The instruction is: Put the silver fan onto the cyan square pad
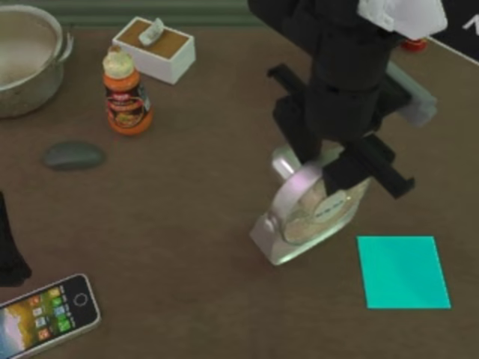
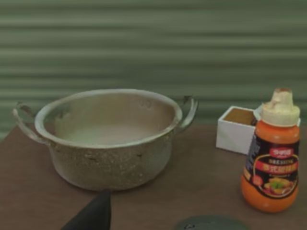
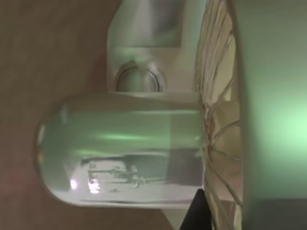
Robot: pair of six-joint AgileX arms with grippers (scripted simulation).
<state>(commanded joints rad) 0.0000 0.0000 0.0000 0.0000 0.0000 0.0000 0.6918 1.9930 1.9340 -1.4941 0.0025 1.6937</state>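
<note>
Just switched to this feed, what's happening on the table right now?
The right arm is down over the small shiny silver fan at mid-table, its right gripper at the fan's head; the right wrist view is filled by the fan. The flat cyan square pad lies bare just right of the fan, so the fan is not on it yet. The left gripper sits parked at the table's left edge.

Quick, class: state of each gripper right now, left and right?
Left gripper: parked at the table's left edge; cannot be told.
Right gripper: down on the fan, which stands beside the pad; grip cannot be told.
</note>
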